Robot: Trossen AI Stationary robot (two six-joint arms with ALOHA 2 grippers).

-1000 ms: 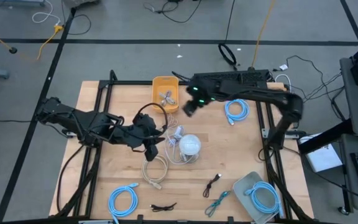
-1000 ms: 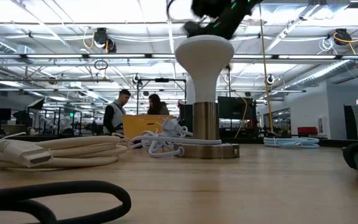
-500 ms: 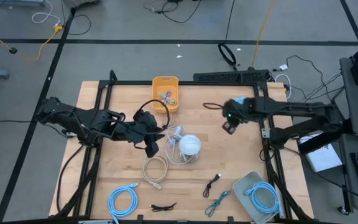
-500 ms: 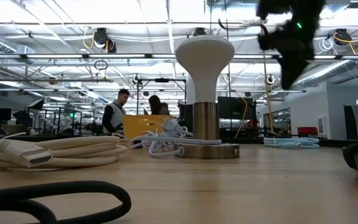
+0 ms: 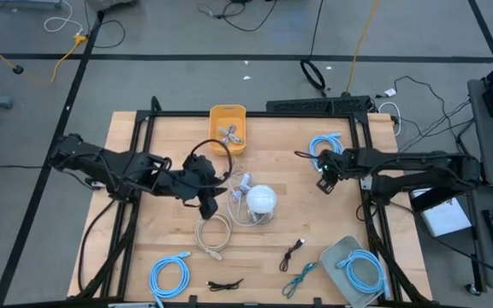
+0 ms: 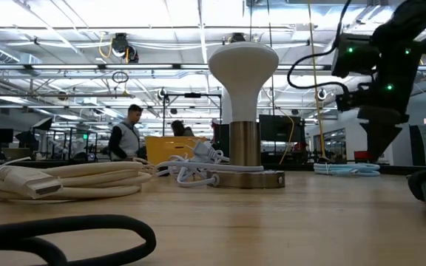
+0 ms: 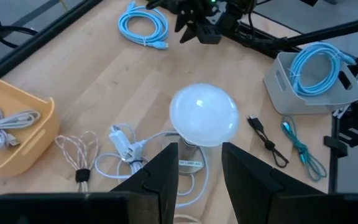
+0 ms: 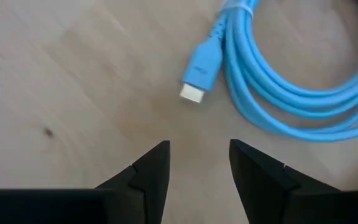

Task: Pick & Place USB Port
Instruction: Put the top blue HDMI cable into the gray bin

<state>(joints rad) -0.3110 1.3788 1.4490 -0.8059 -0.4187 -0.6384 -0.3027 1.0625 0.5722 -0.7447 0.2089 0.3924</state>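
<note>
My right gripper [image 5: 326, 181] [image 8: 199, 149] is open and points down over the table's right side, just near of a coiled light-blue cable [image 5: 325, 150]. That cable lies flat on the wood, and its plug end [image 8: 197, 78] sits a little ahead of the fingertips. In the low view the right gripper [image 6: 379, 140] hangs slightly above the table. My left gripper [image 5: 208, 201] [image 7: 199, 152] is open and hovers left of the white lamp [image 5: 261, 201], above a tangle of white cables [image 7: 126, 146]. A yellow bin [image 5: 228, 128] at the far middle holds pale cables.
A grey bin [image 5: 358, 269] at the near right corner holds another blue cable. A cream cable coil [image 5: 214, 233], a blue coil [image 5: 169, 275], black cables [image 5: 294, 251] and a teal cable [image 5: 299, 278] lie toward the near edge. People stand in the room beyond the table.
My right gripper has swung from beside the yellow bin toward the table's right edge and come down next to the coiled blue cable. Its fingers now point at the table. The left arm and the objects have stayed put.
</note>
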